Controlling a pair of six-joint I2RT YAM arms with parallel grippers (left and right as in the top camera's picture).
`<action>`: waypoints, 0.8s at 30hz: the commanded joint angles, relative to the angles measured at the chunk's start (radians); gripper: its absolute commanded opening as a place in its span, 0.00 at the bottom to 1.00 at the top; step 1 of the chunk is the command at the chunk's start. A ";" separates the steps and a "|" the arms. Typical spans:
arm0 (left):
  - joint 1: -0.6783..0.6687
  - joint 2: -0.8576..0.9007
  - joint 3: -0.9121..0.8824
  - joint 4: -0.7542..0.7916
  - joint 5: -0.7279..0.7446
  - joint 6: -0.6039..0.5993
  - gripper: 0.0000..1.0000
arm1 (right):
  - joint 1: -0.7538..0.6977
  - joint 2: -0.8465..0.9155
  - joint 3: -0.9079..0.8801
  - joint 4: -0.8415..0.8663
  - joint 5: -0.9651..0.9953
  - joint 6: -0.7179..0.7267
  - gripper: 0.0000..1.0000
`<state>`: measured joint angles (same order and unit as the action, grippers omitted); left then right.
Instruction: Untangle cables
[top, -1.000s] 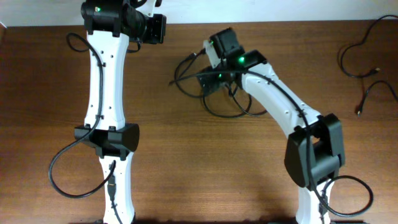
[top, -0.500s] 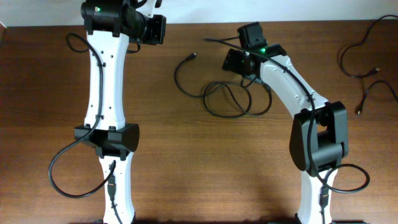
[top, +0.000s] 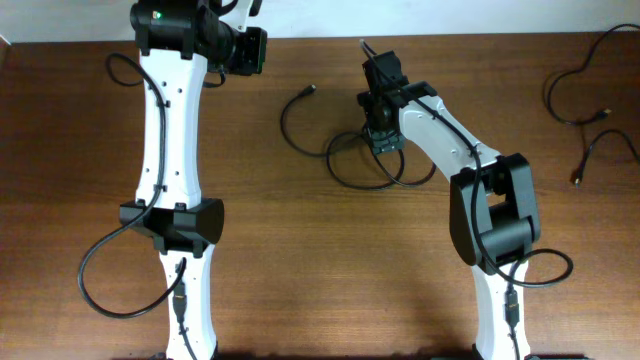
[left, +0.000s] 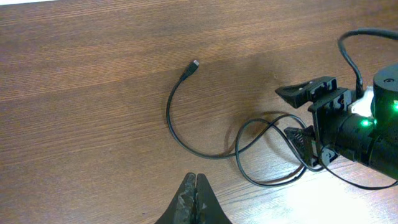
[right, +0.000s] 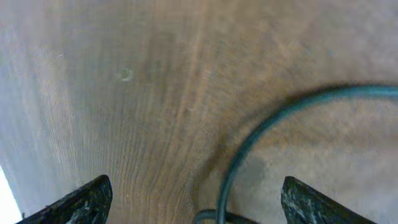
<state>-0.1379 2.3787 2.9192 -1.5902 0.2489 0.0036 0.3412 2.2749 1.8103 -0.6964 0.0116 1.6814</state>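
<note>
A tangle of thin black cables (top: 368, 168) lies in loose loops at the table's middle back. One free end with a small plug (top: 313, 91) curls out to the left. My right gripper (top: 378, 122) points down at the right side of the loops. In the right wrist view it (right: 199, 200) is open, with a strand of cable (right: 249, 140) running on the wood between its fingers (right: 87, 198), untouched. My left gripper (left: 196, 179) is shut and empty, hovering short of the loops (left: 261, 163) and the plug (left: 194, 64).
Two more black cables lie apart at the far right: a long curved one (top: 565, 95) and a short one (top: 598, 142). The left arm's white links (top: 170, 150) and its own thick wire (top: 100, 275) stretch along the left side.
The right gripper has swung away from the left of the tangle, turned, and come down over its right side. The loops and the plug end lie about where they were. The left arm is still.
</note>
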 joint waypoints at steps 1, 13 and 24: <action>0.005 -0.024 0.015 -0.014 -0.010 0.016 0.00 | 0.003 -0.002 0.008 -0.013 -0.073 0.184 0.86; 0.005 -0.024 0.015 -0.029 -0.010 0.016 0.00 | -0.001 0.008 0.009 -0.021 -0.071 0.096 0.04; 0.004 -0.024 0.015 -0.044 -0.010 0.016 0.00 | -0.007 -0.058 0.035 -0.135 0.042 0.046 0.04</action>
<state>-0.1379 2.3787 2.9192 -1.6348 0.2489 0.0036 0.3397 2.2589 1.8320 -0.7662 0.0116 1.6329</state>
